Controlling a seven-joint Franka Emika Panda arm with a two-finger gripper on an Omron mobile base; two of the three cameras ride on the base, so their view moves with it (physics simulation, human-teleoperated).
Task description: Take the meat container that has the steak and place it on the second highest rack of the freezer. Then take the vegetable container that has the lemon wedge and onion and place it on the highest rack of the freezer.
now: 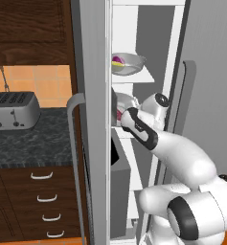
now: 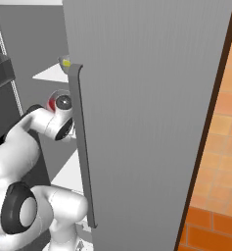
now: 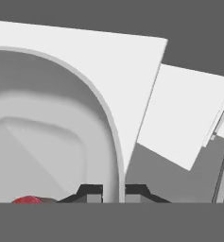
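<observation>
Fingertips [image 3: 90, 191] of the hand [image 3: 113, 193] pinch the meat container [image 3: 52, 137] rim at three o'clock; keeping it level should land the steak [image 3: 28, 200] on the second highest rack [image 3: 132, 71].

My arm [image 1: 182, 162] is glossy white, built of rounded, bulbous segments with dark charcoal bands and round dark caps at the joints. In the hand view I see my two small dark finger tips [image 3: 90, 191], angular and matte, with pale grey inner faces.
</observation>
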